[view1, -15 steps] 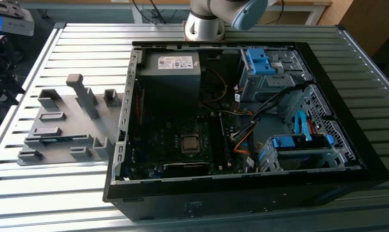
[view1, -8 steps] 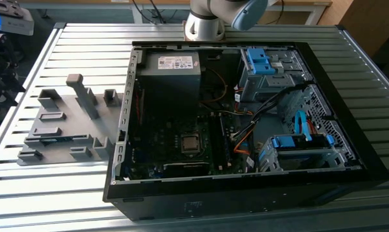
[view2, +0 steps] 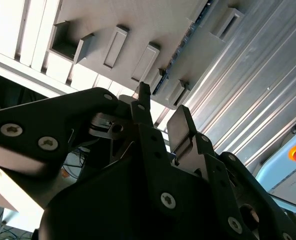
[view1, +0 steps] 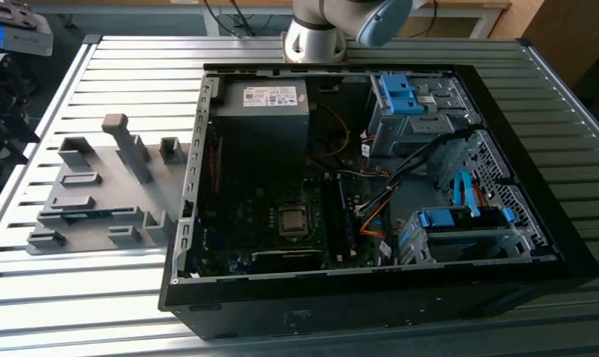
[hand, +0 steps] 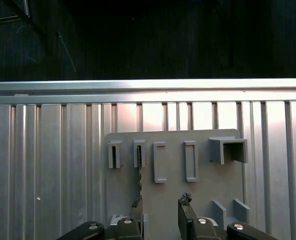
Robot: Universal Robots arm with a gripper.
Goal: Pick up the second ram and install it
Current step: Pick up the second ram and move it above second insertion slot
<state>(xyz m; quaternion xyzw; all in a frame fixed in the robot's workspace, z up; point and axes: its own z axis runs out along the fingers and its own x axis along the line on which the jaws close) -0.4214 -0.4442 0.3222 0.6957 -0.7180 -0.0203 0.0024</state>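
Note:
The second ram [view1: 84,216] is a thin blue-green stick standing on edge in the grey holder blocks of the fixture plate [view1: 100,175], at the exterior view's left. In the first wrist view the ram [hand: 139,172] is a dark line running from a slot toward one finger. In the second wrist view the ram [view2: 180,60] shows edge-on. My gripper [hand: 161,202] hovers above the plate, open, with nothing between its black fingers [view2: 144,102]. The gripper [view2: 160,107] is well apart from the ram.
An open computer case [view1: 379,186] lies on the slatted metal table [view1: 130,74], with motherboard [view1: 279,223], power supply [view1: 267,100] and blue drive bays [view1: 458,223]. Several grey holder blocks [hand: 228,150] rise from the plate. The table's edge [hand: 148,86] borders dark space.

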